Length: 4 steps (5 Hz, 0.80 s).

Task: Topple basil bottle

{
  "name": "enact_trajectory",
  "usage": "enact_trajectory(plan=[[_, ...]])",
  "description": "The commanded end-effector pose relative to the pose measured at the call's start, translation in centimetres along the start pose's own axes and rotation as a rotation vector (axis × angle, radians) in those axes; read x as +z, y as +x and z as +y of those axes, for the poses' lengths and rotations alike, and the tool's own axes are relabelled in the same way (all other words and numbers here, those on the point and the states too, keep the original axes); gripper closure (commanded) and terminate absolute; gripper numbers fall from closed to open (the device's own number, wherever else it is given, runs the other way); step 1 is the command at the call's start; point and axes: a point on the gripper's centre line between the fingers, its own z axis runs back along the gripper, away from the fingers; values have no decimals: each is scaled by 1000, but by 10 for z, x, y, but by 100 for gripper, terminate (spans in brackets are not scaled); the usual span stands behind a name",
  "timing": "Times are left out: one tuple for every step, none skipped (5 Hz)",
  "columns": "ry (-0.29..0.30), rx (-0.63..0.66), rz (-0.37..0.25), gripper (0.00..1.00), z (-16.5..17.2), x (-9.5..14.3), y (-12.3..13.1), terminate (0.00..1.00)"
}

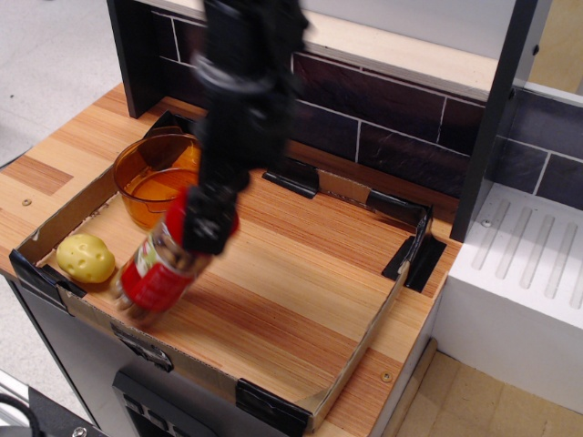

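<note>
The basil bottle (159,269), a clear jar with a red label and red cap, is tilted steeply to the right, its base near the tray's front left edge and its cap up at my gripper. My black gripper (208,223) is at the cap end of the bottle, touching it. The arm is motion-blurred, and I cannot tell whether the jaws are open or shut.
A translucent orange bowl (150,177) stands at the back left of the cardboard-edged wooden tray (301,300). A yellow potato-like lump (85,258) lies at the front left, just left of the bottle. A dark tiled wall is behind; a white unit (519,273) is at right.
</note>
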Motion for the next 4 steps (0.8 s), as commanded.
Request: enact_trajectory(plan=[[49, 42, -6, 100, 12, -8, 44, 0], [88, 35, -69, 100, 23, -15, 63, 0], [118, 20, -200, 100, 29, -16, 78, 0], [117, 5, -294, 100, 30, -15, 87, 0]])
